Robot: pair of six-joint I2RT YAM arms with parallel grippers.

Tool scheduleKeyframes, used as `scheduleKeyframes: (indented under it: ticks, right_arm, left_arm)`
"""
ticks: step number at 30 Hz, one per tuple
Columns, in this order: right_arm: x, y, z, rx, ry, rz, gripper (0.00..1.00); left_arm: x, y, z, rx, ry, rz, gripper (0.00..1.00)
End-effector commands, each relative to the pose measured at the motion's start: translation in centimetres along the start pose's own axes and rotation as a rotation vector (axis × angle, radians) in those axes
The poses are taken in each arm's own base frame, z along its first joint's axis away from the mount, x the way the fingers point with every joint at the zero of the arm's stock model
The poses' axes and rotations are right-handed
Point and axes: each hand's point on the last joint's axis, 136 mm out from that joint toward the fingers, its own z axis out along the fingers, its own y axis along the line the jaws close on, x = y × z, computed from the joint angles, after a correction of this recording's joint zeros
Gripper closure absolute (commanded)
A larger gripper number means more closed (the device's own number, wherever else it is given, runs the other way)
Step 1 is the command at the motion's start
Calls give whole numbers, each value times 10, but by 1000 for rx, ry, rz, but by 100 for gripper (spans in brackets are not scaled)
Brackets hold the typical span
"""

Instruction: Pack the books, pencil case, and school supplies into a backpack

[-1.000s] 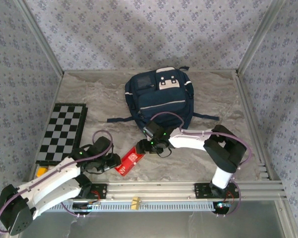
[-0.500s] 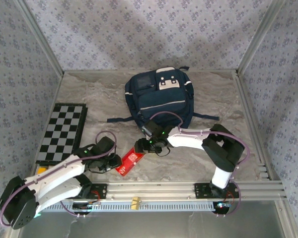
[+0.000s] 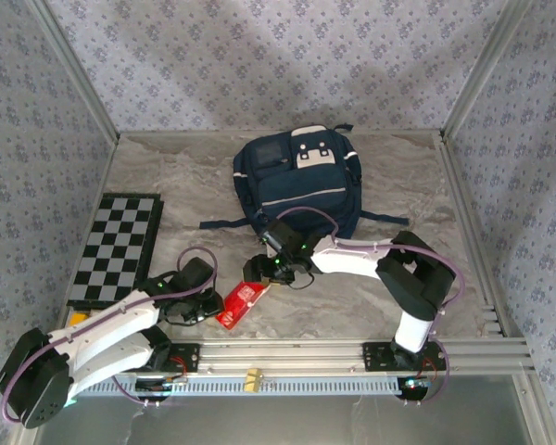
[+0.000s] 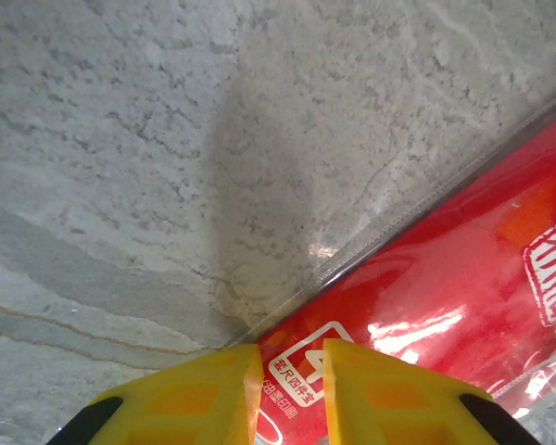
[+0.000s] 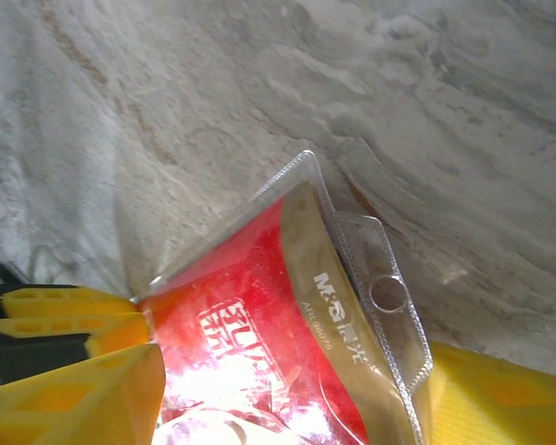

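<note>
The school supplies, a flat red packet (image 3: 238,306) in a clear sleeve, lie near the table's front, below the navy backpack (image 3: 301,181). My right gripper (image 3: 258,273) straddles the packet's hanger end (image 5: 375,278). Its yellow fingers (image 5: 83,399) stand wide apart, and the packet's edges sit against both. My left gripper (image 3: 207,301) is at the packet's lower left corner (image 4: 445,278). A narrow gap shows between its fingertips (image 4: 232,389), with the packet's white label visible through it. The books and the pencil case are out of view.
A folded black-and-white chessboard (image 3: 119,246) lies at the left, with a small yellow thing (image 3: 77,320) near its front corner. Backpack straps (image 3: 218,224) trail onto the marble table (image 3: 417,176). An aluminium rail (image 3: 296,354) runs along the front edge.
The left gripper has come down at the packet's corner and its jaws have narrowed. The right gripper has shifted left, and the packet's upper end has moved down-left with it.
</note>
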Motion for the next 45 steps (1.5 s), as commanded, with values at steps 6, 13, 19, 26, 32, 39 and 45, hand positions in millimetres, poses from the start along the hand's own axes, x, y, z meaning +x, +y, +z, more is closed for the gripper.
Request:
scheduleKeyframes:
  ticks: [6, 13, 19, 26, 32, 39, 45]
  right_arm:
    - [10, 24, 2, -100, 33, -29, 54]
    - [12, 17, 10, -87, 46, -27, 72]
    - [13, 15, 10, -81, 44, -33, 82]
    - [13, 18, 8, -94, 43, -38, 93]
    - [8, 19, -2, -83, 23, -45, 99]
    - [-10, 43, -40, -155, -49, -78, 100]
    - [-37, 59, -98, -237, -149, -80, 100]
  left_arm:
    - [-5, 4, 2, -20, -26, -2, 75]
    - [-5, 3, 2, -14, -26, -7, 75]
    - [-5, 4, 2, -8, -32, -12, 74]
    - [-7, 5, 2, -11, -39, -14, 73]
    - [-11, 1, -3, -5, -50, -18, 70]
    - [-29, -10, -27, 8, -89, -4, 62]
    - [-57, -29, -65, 52, -170, 23, 55]
